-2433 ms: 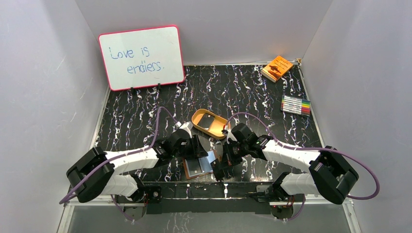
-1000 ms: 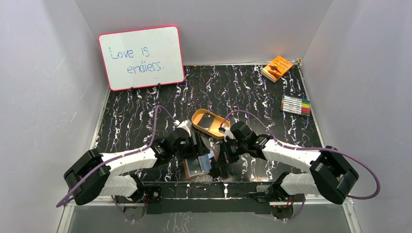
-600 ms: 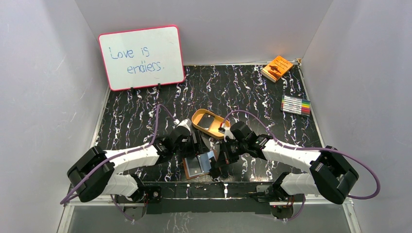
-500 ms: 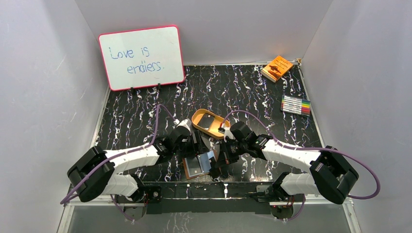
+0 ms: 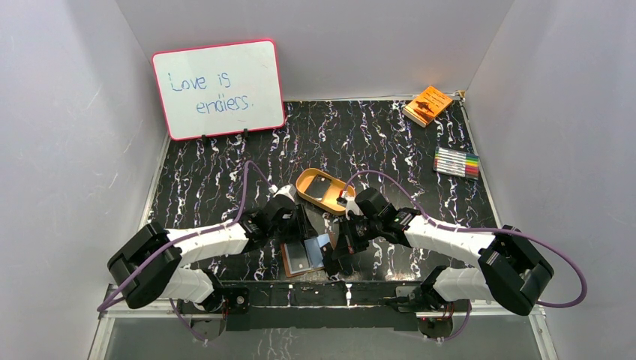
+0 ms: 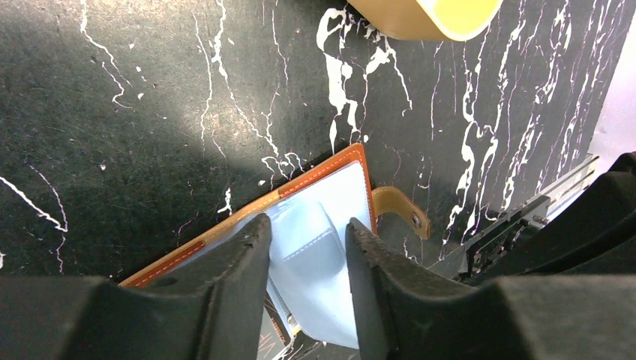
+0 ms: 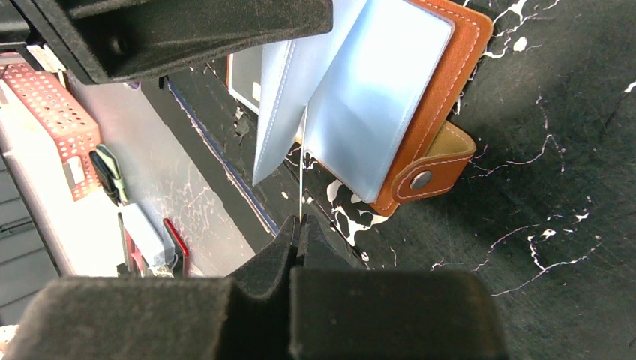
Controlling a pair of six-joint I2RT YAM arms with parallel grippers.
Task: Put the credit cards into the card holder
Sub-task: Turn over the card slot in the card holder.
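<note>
1. The left end effector (image 6: 306, 225) has barely moved and is still over the card holder's far edge.
2. A plastic sleeve (image 7: 281, 97) in the card holder still stands lifted, pale blue, above its right half, between that end effector's open fingers.
3. The right end effector (image 7: 300, 225) has edged slightly closer to the card holder's right edge.
</note>
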